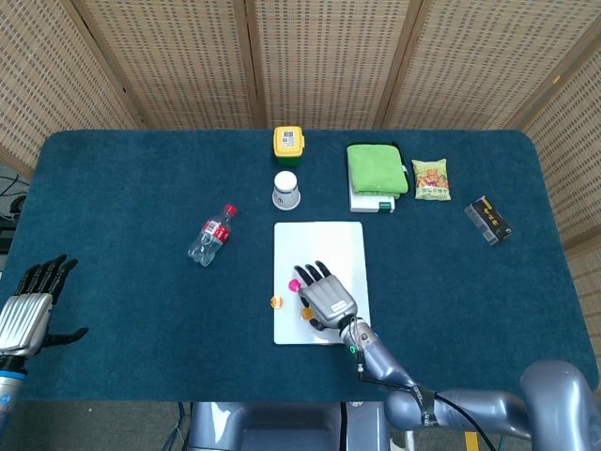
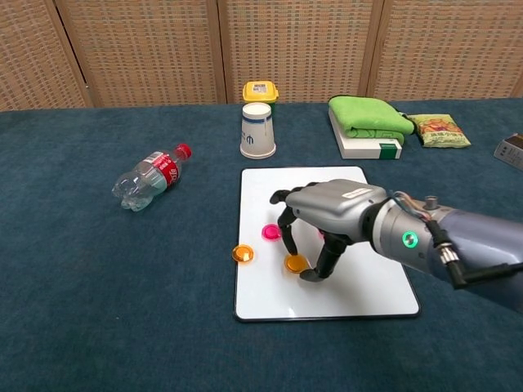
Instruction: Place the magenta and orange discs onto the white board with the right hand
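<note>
The right arm is reaching in from the lower right, its forearm showing a lit green indicator, with the right hand arched palm-down and fingers pointing downward, pinching an orange disc at the fingertips. The left hand is resting at the far left edge, fingers extended and slightly spread, thumb out to the side, holding nothing.

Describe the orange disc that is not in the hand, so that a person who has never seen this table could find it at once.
Start at the white board in the middle of the blue table, and go to its left edge, near the front corner. The orange disc lies there on the board, just over its edge. The other orange disc is over the board at the right hand, and the magenta disc lies on the board.
</note>
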Robot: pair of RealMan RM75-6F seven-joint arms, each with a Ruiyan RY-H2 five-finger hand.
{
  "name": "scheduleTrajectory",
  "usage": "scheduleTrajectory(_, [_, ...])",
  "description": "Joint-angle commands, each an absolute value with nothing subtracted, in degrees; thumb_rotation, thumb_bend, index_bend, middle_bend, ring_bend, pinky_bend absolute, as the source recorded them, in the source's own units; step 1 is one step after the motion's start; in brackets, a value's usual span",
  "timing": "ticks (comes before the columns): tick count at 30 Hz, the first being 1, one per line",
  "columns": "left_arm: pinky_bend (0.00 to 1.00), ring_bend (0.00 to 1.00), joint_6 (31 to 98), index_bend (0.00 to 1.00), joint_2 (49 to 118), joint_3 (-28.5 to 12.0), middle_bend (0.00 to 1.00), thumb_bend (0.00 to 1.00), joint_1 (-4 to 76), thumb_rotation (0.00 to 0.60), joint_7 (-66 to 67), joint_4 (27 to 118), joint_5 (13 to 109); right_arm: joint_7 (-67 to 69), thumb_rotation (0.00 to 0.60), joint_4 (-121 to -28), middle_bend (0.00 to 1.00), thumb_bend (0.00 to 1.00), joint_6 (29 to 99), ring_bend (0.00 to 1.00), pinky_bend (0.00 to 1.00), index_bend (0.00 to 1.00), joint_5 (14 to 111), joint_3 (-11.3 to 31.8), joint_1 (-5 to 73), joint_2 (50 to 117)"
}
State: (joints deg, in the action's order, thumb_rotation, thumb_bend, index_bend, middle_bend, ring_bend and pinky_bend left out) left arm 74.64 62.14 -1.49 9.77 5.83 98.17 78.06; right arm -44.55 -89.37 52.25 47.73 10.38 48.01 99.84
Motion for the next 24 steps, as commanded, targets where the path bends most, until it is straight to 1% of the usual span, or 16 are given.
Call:
scheduleTrajectory(1, [0.00,0.00,74.65,0.00,62.11,-1.50,0.00,0.00,9.78,0.600,5.76,98.19,78.06,-46.40,0.600,-88.29,0.05,0.38,53.45,0.00,0.02,0.59,45.42,11.62,50.22,101.99])
scheduleTrajectory(9, [0.00,0.00,74.44,0.00,61.99,-1.50,0.00,0.00,9.81,0.600,5.48,98.22,77.94,-48.58,0.600,-87.24,0.05,0.38,55.14,0.00,0.02,0.59,42.28,11.67,52.49,102.98])
scheduleTrajectory(24, [0.00,0.00,74.54,0.00,61.99,-1.52,0.00,0.00,9.80,0.600,5.58,98.36,77.93,-47.48,0.600,-85.78,0.05,0.37,56.21,0.00,0.02,0.59,41.40,9.71,53.07,101.91])
